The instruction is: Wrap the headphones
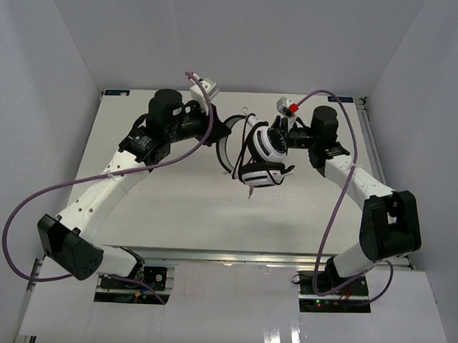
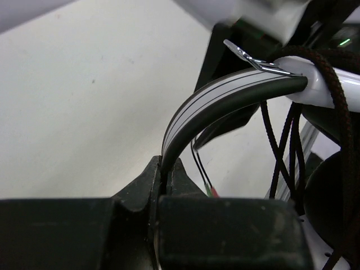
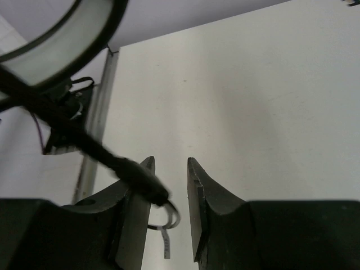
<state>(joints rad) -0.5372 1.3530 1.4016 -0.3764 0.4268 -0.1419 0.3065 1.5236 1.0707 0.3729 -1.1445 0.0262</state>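
The headphones hang above the table's back middle, white earcups with black centres facing up. My left gripper is shut on the white headband; the left wrist view shows the band clamped between the jaws of that gripper. The thin dark cable loops beside the earcup, and its end dangles below the cups. My right gripper is just right of the earcups. In the right wrist view it is open, and the cable's thick dark end lies across its left finger, unclamped.
Purple arm cables arch over both arms near the headphones. The white table is walled at the back and both sides. A metal rail runs along the table's right edge.
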